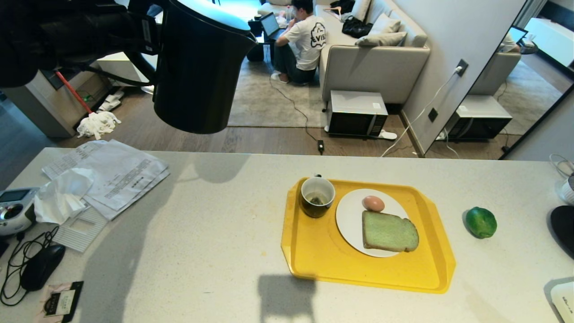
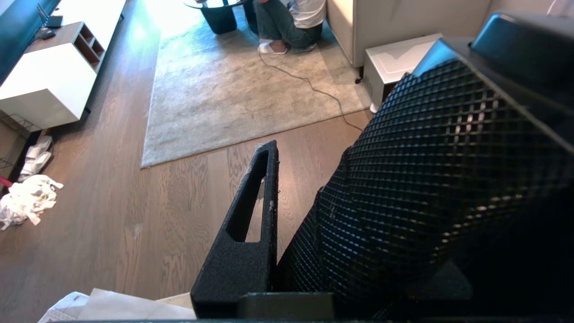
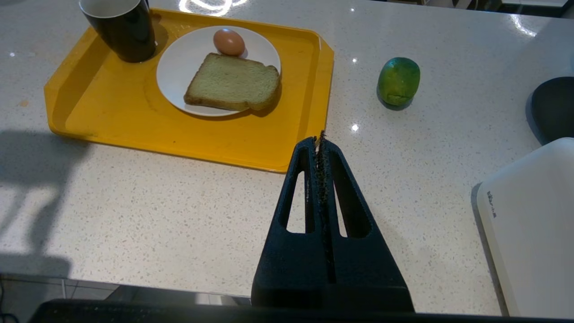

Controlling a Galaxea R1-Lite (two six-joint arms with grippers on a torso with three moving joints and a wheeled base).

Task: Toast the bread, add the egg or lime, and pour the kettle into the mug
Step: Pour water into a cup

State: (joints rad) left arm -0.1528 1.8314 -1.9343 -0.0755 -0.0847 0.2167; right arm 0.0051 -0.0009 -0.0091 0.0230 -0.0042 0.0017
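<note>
Counter, nearest edge first. Right gripper: one, held back well short of the tray's near rim, fingers pressed flat together, nothing between them.

Tray: one, yellow, right of centre on the counter. On it, one white plate and one mug. The plate carries one slice of bread, lying flat toward 5 o'clock, and one egg at 12 o'clock, just beside the bread's far crust. The mug stands upright at the plate's 10 o'clock, near the tray's far left corner; something small and dark sits at its bottom.

Lime: one, on the counter at 3 o'clock from the tray, off it and apart from its rim.

At 9 o'clock from the tray, well apart: a pile of papers.

Kettle: one, black, raised well clear of the counter at 11 o'clock from the tray, base tilted. Left gripper: clamped on the kettle; one finger lies against its grid-textured part.

Far floor: one person seated by a sofa.
</note>
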